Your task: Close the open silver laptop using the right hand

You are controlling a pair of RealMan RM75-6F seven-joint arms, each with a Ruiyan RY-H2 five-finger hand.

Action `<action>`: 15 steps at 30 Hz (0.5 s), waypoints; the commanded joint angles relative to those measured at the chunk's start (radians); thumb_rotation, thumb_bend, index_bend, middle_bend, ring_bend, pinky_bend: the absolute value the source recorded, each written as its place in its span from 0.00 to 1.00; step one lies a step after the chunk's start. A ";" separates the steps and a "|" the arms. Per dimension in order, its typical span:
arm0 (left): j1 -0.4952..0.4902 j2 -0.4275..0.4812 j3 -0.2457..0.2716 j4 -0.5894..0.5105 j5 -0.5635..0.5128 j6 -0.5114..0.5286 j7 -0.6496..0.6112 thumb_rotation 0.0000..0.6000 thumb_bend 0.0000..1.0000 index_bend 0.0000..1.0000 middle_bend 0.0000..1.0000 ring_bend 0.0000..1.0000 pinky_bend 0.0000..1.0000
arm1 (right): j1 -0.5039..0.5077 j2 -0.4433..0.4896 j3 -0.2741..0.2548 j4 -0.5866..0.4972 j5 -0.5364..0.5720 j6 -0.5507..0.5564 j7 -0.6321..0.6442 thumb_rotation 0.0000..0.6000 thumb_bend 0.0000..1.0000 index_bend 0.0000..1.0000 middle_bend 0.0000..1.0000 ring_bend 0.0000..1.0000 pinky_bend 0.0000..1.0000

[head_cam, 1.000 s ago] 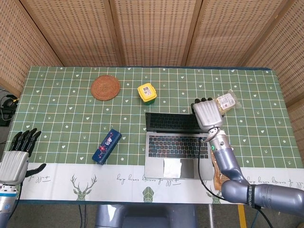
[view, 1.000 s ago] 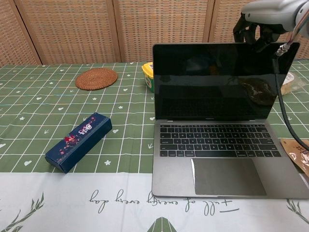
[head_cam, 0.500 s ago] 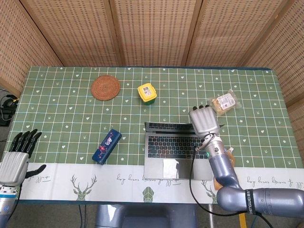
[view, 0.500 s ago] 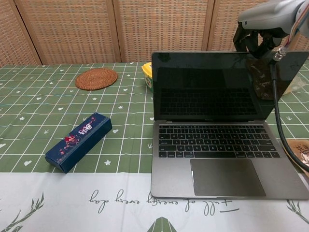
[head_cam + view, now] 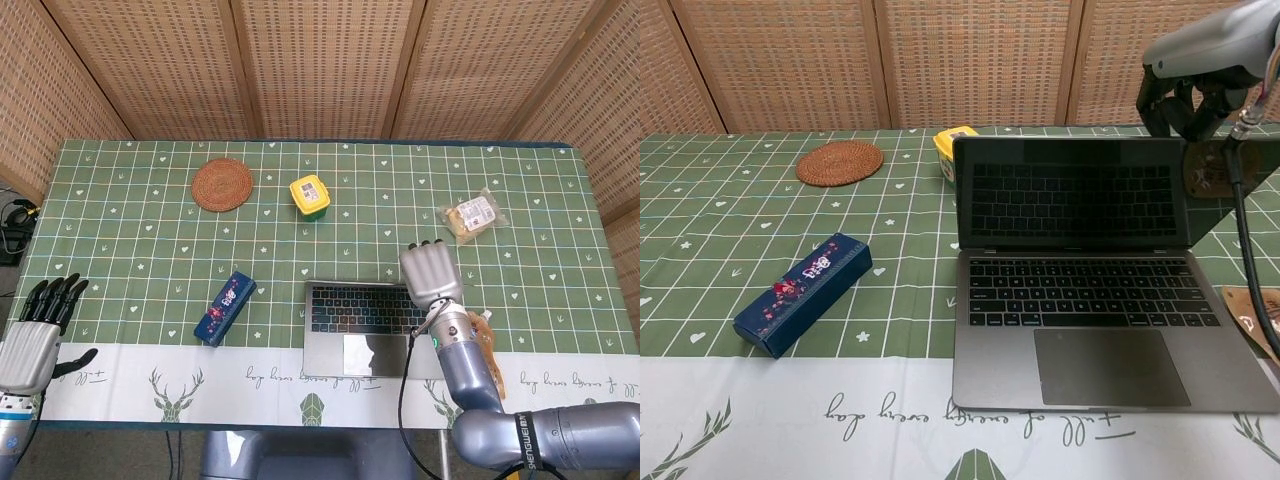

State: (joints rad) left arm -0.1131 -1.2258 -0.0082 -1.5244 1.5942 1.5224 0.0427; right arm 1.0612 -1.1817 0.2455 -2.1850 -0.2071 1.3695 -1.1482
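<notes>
Silver laptop [image 5: 1080, 300] at the front edge of the surface, long axis side to side, lid part-lowered and leaning over the keyboard; right hand [image 5: 430, 274] on the lid's top edge at its right corner, fingers [image 5: 1170, 95] hooked over the back, gripping nothing. Closing push runs down and toward the robot. Left hand [image 5: 35, 325] well left of the laptop, fingers spread, empty; blue box [image 5: 805, 293] lies between
</notes>
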 commanded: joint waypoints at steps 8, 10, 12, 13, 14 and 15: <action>0.002 0.003 0.004 -0.002 0.008 0.004 -0.009 1.00 0.13 0.00 0.00 0.00 0.00 | 0.041 0.035 0.002 -0.079 0.123 -0.026 0.007 1.00 1.00 0.60 0.44 0.38 0.42; 0.002 0.004 0.004 -0.002 0.011 0.006 -0.010 1.00 0.13 0.00 0.00 0.00 0.00 | 0.054 0.040 0.000 -0.096 0.138 -0.025 0.003 1.00 1.00 0.60 0.44 0.38 0.42; 0.003 0.004 0.004 -0.002 0.013 0.009 -0.011 1.00 0.13 0.00 0.00 0.00 0.00 | 0.062 0.042 0.000 -0.108 0.155 -0.024 0.005 1.00 1.00 0.60 0.44 0.38 0.42; 0.003 0.004 0.004 -0.002 0.014 0.009 -0.011 1.00 0.13 0.00 0.00 0.00 0.00 | 0.067 0.043 -0.001 -0.112 0.163 -0.026 0.006 1.00 1.00 0.60 0.44 0.38 0.42; 0.003 0.004 0.004 -0.002 0.014 0.010 -0.011 1.00 0.13 0.00 0.00 0.00 0.00 | 0.069 0.043 -0.002 -0.113 0.167 -0.026 0.006 1.00 1.00 0.60 0.44 0.38 0.42; 0.003 0.004 0.004 -0.002 0.014 0.010 -0.012 1.00 0.13 0.00 0.00 0.00 0.00 | 0.072 0.044 -0.002 -0.116 0.173 -0.028 0.006 1.00 1.00 0.60 0.44 0.38 0.42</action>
State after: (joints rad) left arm -0.1099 -1.2215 -0.0038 -1.5262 1.6084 1.5327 0.0309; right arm 1.1281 -1.1397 0.2443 -2.2964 -0.0401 1.3436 -1.1426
